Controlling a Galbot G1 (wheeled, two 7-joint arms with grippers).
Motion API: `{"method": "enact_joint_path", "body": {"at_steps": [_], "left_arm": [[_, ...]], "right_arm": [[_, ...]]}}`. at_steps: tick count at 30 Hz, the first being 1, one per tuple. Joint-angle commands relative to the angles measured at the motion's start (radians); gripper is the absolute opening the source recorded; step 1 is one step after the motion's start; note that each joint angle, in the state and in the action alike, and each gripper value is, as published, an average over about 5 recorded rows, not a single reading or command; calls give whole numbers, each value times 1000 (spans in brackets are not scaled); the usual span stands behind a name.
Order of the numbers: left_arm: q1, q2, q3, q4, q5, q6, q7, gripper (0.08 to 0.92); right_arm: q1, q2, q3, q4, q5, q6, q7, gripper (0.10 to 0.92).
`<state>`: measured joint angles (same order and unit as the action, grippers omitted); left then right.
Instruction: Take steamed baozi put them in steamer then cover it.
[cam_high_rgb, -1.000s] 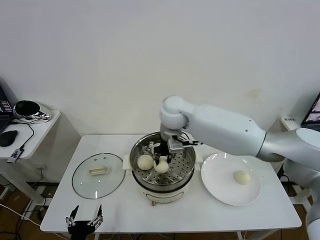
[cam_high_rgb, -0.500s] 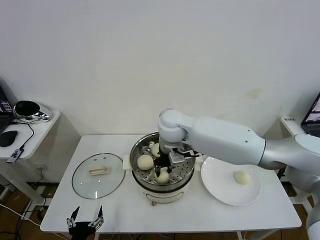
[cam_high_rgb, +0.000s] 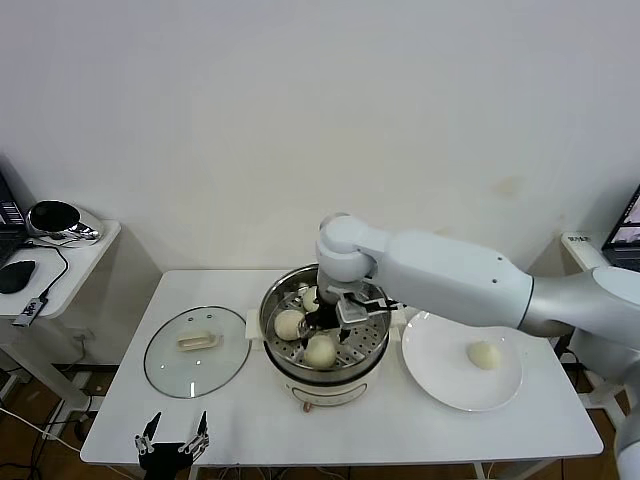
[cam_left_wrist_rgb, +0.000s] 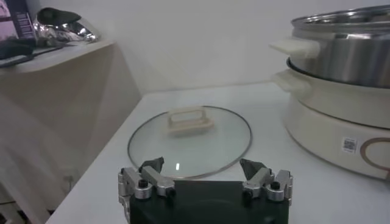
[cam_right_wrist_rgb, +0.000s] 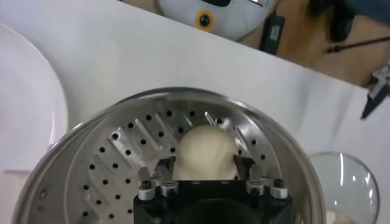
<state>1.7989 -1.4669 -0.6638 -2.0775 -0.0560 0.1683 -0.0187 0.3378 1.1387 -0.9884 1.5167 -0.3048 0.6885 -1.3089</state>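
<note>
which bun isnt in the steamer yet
The small round cream-white bun lying alone on the flat white round plate; the other three sit inside the shiny stainless-steel steamer.

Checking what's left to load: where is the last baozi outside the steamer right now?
In the head view the remaining baozi lies alone on the white plate, to the robot's right of the steamer.

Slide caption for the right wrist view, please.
Right pincer open over a baozi on the steamer tray.
</note>
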Motion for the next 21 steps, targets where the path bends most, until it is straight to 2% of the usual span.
{"method": "enact_joint_path", "body": {"at_steps": [1,6,13,21], "left_arm": [[3,1,4,-4,3,-1,1,823],[9,6,7,-14,4,-1,2,823],[5,25,6,-12,-6,1,5,823],[-7,63,3,-9,-52,19,18,823]], "right_arm": [[46,-62,49,26,68,-107,-24,816],[125,-177,88,23,221,-264,-56,822],[231,-371,27,-49,440,-658,0,823],[106,-556,76,-92,408,-1023,-32,823]]}}
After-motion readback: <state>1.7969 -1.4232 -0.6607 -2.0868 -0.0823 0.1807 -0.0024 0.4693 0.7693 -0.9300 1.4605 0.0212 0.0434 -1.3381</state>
